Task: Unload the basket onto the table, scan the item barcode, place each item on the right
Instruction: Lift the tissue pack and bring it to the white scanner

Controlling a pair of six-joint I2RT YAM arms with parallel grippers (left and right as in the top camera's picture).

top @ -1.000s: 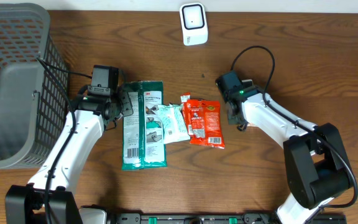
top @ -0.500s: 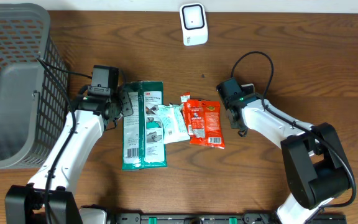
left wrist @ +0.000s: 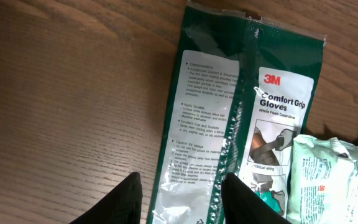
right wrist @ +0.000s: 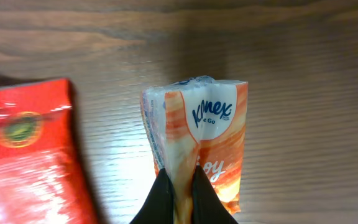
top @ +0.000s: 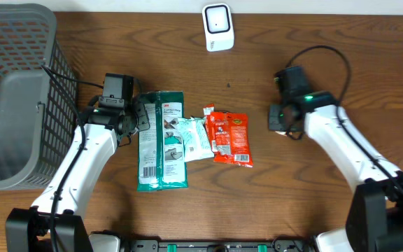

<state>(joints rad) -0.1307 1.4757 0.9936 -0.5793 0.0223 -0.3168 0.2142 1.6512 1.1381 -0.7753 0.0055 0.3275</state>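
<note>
An orange-and-white Kleenex tissue pack (right wrist: 205, 127) is pinched at its lower edge by my right gripper (right wrist: 182, 186), which is shut on it above the wood. From overhead, the right gripper (top: 280, 119) hangs right of the red snack packet (top: 231, 138), and the pack is mostly hidden beneath it. The white barcode scanner (top: 217, 26) stands at the table's far edge. My left gripper (left wrist: 182, 200) is open, and the left part of the green 3M gloves package (left wrist: 244, 118) shows between its fingers. From overhead that left gripper (top: 141, 115) is at the package's upper left corner.
A pale green wipes pack (top: 196, 138) lies between the gloves package (top: 162, 140) and the red packet. A grey mesh basket (top: 5, 42) fills the far left. The red packet (right wrist: 27, 155) is close on the left of the held pack.
The right gripper closed on the tissue pack and lifted it. The left arm has not moved.
</note>
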